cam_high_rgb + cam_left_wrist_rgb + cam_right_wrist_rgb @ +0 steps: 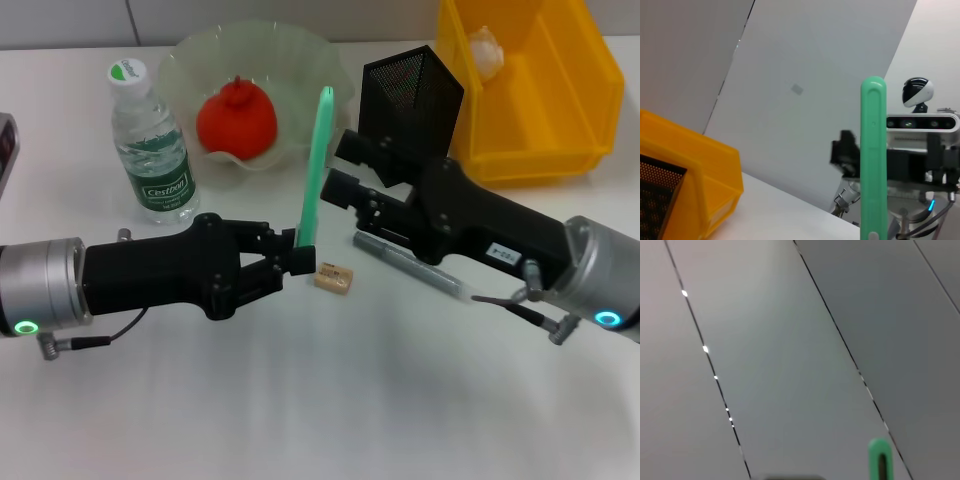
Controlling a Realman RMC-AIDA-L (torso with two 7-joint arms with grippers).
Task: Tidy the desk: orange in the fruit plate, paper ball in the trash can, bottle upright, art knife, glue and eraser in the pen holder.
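Pinched upright at its lower end by the left gripper (288, 260), near the white tabletop's (330, 400) middle: the slim mint-green plastic art knife (316, 165). Reaching in beside it, the right gripper (345, 170), fingers apparently parted. Behind, toward the far edge, the tall black mesh pen holder (410, 90). Best kept vertical, lifted above the square mouth, then lowered tip-first and released gently. Left lying alongside: small tan eraser (333, 278).

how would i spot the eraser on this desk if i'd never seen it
Start at the tall black mesh pen holder and come forward, past the right gripper. The eraser, a tiny tan block, lies flat on the white desk just beyond the left gripper, which holds a long green stick upright.
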